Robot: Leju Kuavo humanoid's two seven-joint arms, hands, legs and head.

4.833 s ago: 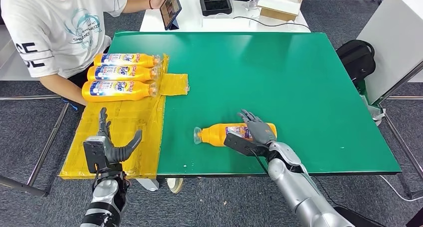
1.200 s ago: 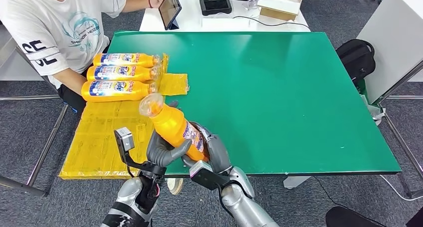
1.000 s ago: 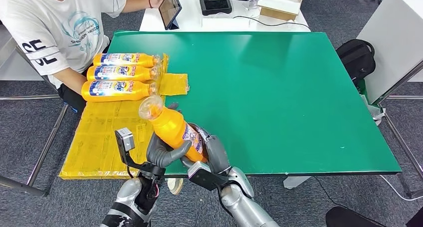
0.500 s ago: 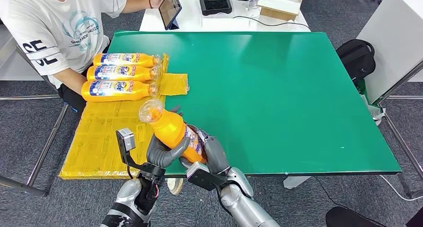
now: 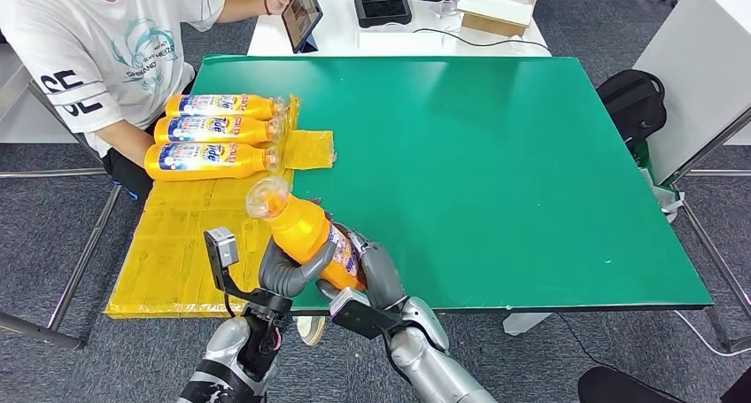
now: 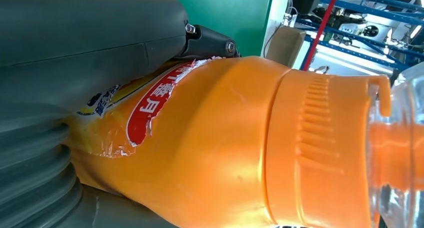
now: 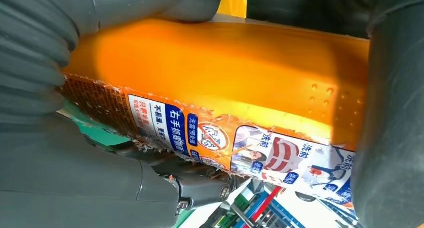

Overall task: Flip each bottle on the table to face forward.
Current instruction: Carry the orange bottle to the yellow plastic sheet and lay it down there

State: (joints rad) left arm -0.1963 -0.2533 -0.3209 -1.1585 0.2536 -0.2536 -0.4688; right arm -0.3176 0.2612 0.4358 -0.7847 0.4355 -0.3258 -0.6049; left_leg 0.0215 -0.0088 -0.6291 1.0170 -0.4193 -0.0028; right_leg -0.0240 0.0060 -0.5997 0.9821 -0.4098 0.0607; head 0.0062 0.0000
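Head view: you have one orange plastic bottle (image 5: 307, 233) lifted over the near edge of the green counter (image 5: 496, 155), tilted, its clear cap (image 5: 265, 196) pointing up and away toward the yellow mat (image 5: 190, 235). Your left hand (image 5: 282, 273) wraps the bottle's body from the left; your right hand (image 5: 374, 272) clasps the labelled lower end from the right. Both sets of fingers are closed around it. Three more bottles (image 5: 212, 130) lie side by side on the mat's far end, labels up, next to a seated person (image 5: 97, 49).

Left wrist view: smooth orange shoulder, ribbed collar (image 6: 320, 148), transparent cap; torn red-and-white label edge (image 6: 150, 107) beside your grey thumb.

Right wrist view: flat-sided orange body (image 7: 215, 72), printed label (image 7: 240, 143) with frayed edge, dark fingers (image 7: 150, 2) pressed across it.
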